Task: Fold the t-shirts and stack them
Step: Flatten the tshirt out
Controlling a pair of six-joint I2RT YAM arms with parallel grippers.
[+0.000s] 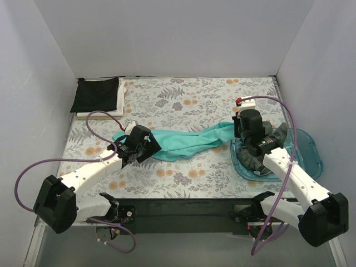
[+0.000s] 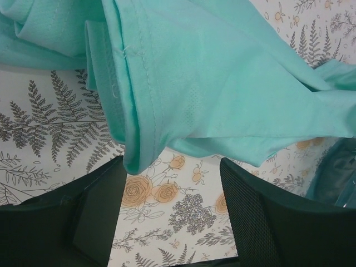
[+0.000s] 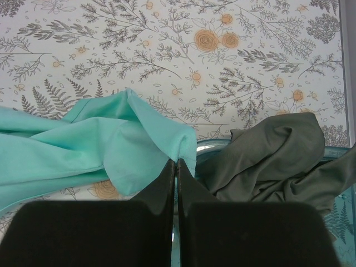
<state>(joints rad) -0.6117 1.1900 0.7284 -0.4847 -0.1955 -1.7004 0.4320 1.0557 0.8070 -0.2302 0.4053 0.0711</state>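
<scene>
The teal t-shirt (image 1: 183,142) lies bunched in a long strip across the middle of the table. My right gripper (image 3: 176,161) is shut on its right end (image 3: 167,139), next to the blue tray. My left gripper (image 2: 172,183) is open over the tablecloth at the shirt's left end, with a teal hem (image 2: 133,150) hanging just above its jaws, not gripped. The dark grey t-shirt (image 1: 258,150) lies crumpled in the tray and also shows in the right wrist view (image 3: 272,161). A folded black t-shirt (image 1: 95,94) sits on a folded white one (image 1: 119,105) at the back left.
The translucent blue tray (image 1: 308,153) stands at the right, near my right arm. The floral tablecloth (image 1: 183,100) covers the table. White walls close in the left, back and right sides.
</scene>
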